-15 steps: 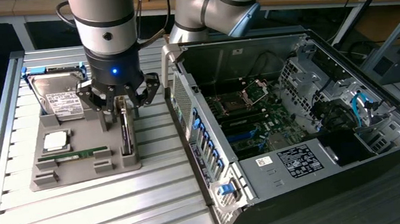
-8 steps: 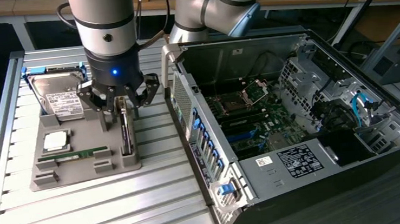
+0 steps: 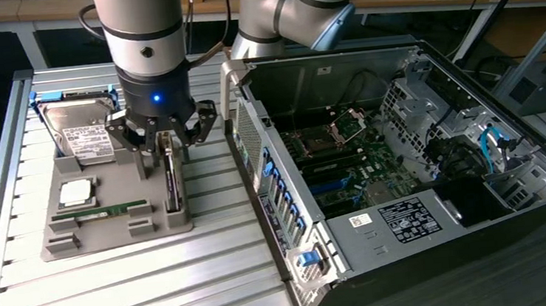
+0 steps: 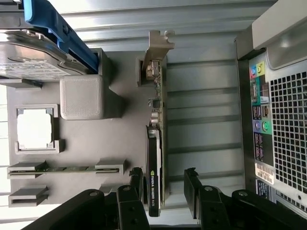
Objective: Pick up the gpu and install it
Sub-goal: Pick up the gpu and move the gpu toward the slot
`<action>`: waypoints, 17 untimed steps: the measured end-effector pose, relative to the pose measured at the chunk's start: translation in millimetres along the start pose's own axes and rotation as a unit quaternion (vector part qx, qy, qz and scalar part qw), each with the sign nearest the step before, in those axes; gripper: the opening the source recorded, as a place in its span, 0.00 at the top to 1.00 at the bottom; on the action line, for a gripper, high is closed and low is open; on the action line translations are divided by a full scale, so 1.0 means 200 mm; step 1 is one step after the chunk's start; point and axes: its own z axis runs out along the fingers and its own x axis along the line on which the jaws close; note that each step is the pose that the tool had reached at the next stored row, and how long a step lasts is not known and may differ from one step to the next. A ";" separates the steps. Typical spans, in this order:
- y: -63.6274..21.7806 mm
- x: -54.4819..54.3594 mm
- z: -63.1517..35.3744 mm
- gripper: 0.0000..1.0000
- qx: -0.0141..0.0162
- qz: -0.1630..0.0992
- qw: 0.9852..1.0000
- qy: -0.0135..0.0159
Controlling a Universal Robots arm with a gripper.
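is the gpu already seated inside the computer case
No, the gpu stands on edge in the gray holder, straddled by the open pincer.

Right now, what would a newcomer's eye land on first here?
The arm's open gripper hangs over the gray tray at the exterior view's left, straddling the gpu, which stands on edge in the tray. At the exterior view's right lies the PC case, its side open. A hard drive sits at the tray's far end.

Gripper (image 4: 164,170) jaws spread, straddling the gpu (image 4: 154,148) standing edge-on in its grey holder (image 4: 120,139); seemingly no contact either side
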 end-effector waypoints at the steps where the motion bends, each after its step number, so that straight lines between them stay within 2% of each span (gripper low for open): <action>1: 0.002 0.00 0.002 0.52 0.000 0.000 1.000 0.000; 10: 0.020 0.00 0.031 0.52 0.000 0.000 1.000 0.000; 17: 0.055 0.01 0.065 0.52 0.000 0.000 1.000 0.000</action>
